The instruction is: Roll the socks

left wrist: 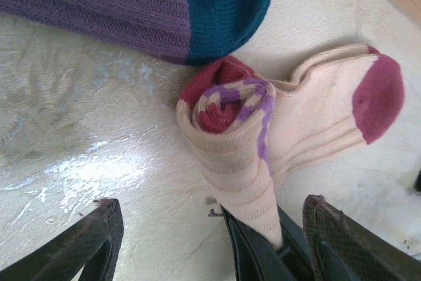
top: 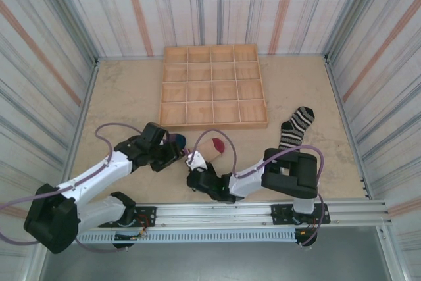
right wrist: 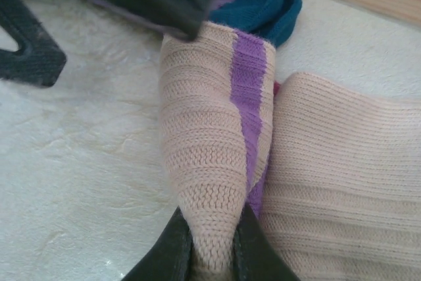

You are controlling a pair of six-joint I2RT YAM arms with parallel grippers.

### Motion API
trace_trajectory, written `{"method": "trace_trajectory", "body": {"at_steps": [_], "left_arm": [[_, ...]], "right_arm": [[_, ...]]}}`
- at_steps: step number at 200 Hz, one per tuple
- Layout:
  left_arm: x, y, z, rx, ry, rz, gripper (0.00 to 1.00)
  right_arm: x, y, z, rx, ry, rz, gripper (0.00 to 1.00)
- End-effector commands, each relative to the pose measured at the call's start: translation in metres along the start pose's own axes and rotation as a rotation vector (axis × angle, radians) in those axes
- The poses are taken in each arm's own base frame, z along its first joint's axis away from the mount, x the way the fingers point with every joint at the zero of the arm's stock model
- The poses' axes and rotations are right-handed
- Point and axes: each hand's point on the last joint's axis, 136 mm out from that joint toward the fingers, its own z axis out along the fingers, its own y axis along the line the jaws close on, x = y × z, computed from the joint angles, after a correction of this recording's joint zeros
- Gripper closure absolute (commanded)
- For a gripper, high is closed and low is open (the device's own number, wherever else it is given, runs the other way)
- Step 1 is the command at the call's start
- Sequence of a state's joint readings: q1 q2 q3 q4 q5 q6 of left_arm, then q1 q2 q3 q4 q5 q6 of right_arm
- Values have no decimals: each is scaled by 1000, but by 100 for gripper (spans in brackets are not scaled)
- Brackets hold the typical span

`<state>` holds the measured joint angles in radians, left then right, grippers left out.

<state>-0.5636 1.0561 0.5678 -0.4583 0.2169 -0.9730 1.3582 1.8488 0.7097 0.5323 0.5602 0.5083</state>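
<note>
A pale mottled counter (top: 131,97) sits enclosed by striped walls (top: 59,24). Near its front middle lies a soft peach knitted sock (top: 212,147) with a dark-red toe. One end is wound into a loose roll showing red and purple bands. The right arm's jaws are pressed onto the rolled end of the peach sock, pinching it. The left arm's jaws stand spread wide just short of the roll, holding nothing. A purple ribbed sock with a teal toe (left wrist: 131,4) lies right beside the roll. A black-and-white striped sock (top: 296,126) lies well apart to the right. A shallow wooden grid tray (top: 214,124) sits further back.
</note>
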Motion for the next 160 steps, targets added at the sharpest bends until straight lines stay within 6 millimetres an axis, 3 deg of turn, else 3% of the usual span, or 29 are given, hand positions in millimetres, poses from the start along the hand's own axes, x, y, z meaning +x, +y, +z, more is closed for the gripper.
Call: {"method": "trace_trajectory", "body": {"at_steps": [1, 27, 62, 113, 160], "left_arm": [[-1, 2, -8, 32, -39, -18, 26], [-3, 3, -16, 38, -67, -15, 26], [-1, 2, -11, 45, -52, -16, 27], [0, 0, 0, 48, -36, -16, 28], [0, -6, 11, 38, -25, 19, 32]], "right_arm": [[55, -12, -1, -115, 211, 100, 100], [56, -22, -6, -201, 229, 281, 100], [65, -31, -6, -277, 296, 502, 100], [87, -56, -7, -261, 373, 844, 100], [100, -62, -3, -239, 457, 1094, 100]]}}
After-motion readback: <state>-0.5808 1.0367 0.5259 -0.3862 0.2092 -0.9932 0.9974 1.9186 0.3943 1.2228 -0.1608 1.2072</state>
